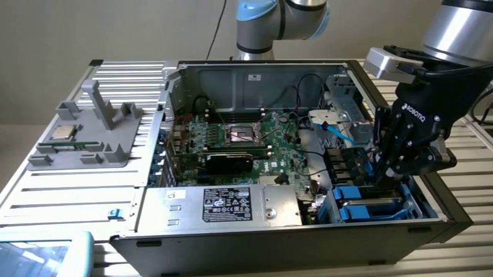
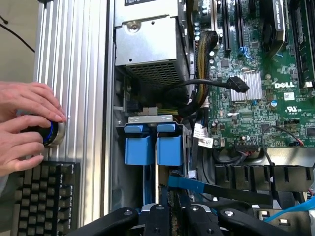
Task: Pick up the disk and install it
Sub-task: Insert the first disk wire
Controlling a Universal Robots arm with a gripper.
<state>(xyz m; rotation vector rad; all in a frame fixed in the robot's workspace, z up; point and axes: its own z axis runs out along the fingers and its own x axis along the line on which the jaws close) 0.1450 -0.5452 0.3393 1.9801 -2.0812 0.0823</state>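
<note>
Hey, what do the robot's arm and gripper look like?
The arm is made of silver tubes with light blue joint caps. A grey box is mounted at the wrist. The gripper is black with white lettering on its side.

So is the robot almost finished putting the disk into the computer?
Nearly, I think. Done: the disk is off the grey stand and down in a corner of the computer case. In hand: the hand is shut on its top end. Left: it isn't released yet, and I can't tell whether it's fully seated.
</note>
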